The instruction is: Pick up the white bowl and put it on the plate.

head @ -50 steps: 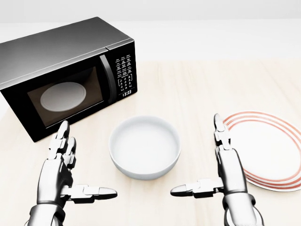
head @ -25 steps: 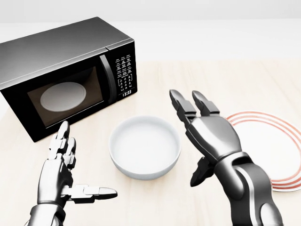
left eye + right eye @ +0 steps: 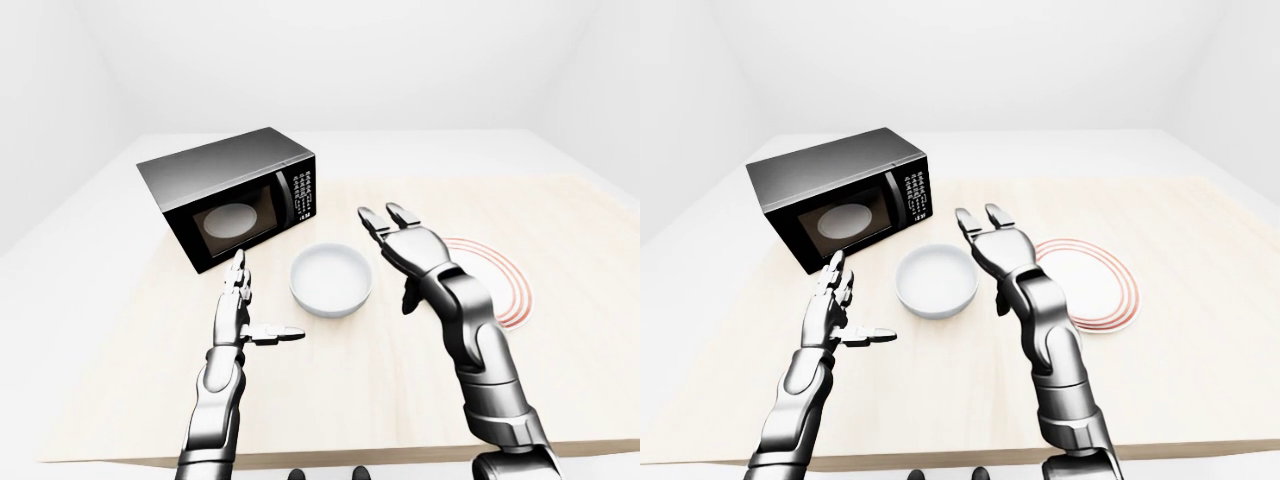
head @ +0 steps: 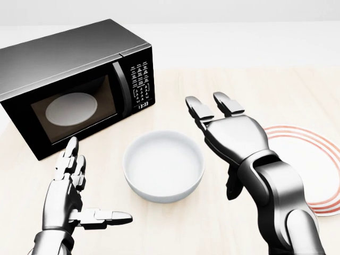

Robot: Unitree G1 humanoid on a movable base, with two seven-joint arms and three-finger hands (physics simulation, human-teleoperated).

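Observation:
The white bowl stands upright on the light wooden table, in the middle of the head view. To its right lies the white plate with red rings, partly hidden behind my right forearm. My right hand is raised beside the bowl's right rim, open, palm turned toward the bowl, fingers spread and not touching it. My left hand hovers open at the lower left of the bowl, thumb pointing right, holding nothing.
A black microwave with its door shut stands at the upper left, a white dish visible through its window. The table's near edge runs just in front of my body.
My right hand has lifted off the table beside the plate, turned its palm and swung left to the bowl's right side. The left hand and the bowl have not moved.

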